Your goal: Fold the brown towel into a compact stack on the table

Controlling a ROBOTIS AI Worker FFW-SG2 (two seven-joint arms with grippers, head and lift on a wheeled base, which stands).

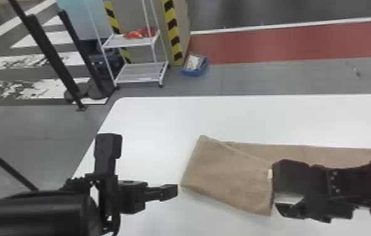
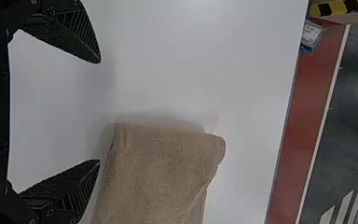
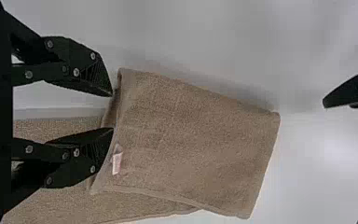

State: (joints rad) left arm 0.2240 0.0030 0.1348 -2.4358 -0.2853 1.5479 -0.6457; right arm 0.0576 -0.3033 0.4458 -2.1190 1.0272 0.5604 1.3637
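Note:
The brown towel (image 1: 231,175) lies flat on the table as a long strip, its left part folded over towards the right, slightly skewed. My left gripper (image 1: 169,192) is just left of the fold, and my right gripper (image 1: 288,182) is over the folded part's right edge. In the left wrist view, my left gripper (image 2: 99,112) stands wide open beside the towel (image 2: 163,172), nothing between its fingers. In the right wrist view, my right gripper (image 3: 112,112) is partly open at the edge of the towel's top layer (image 3: 191,140), near a small white tag (image 3: 116,161).
The white table (image 1: 162,119) extends behind the towel and to its left. Beyond it on the floor stand a white shelf cart (image 1: 140,75) and a blue bin (image 1: 194,72). The left gripper's finger reaches into the right wrist view's far side.

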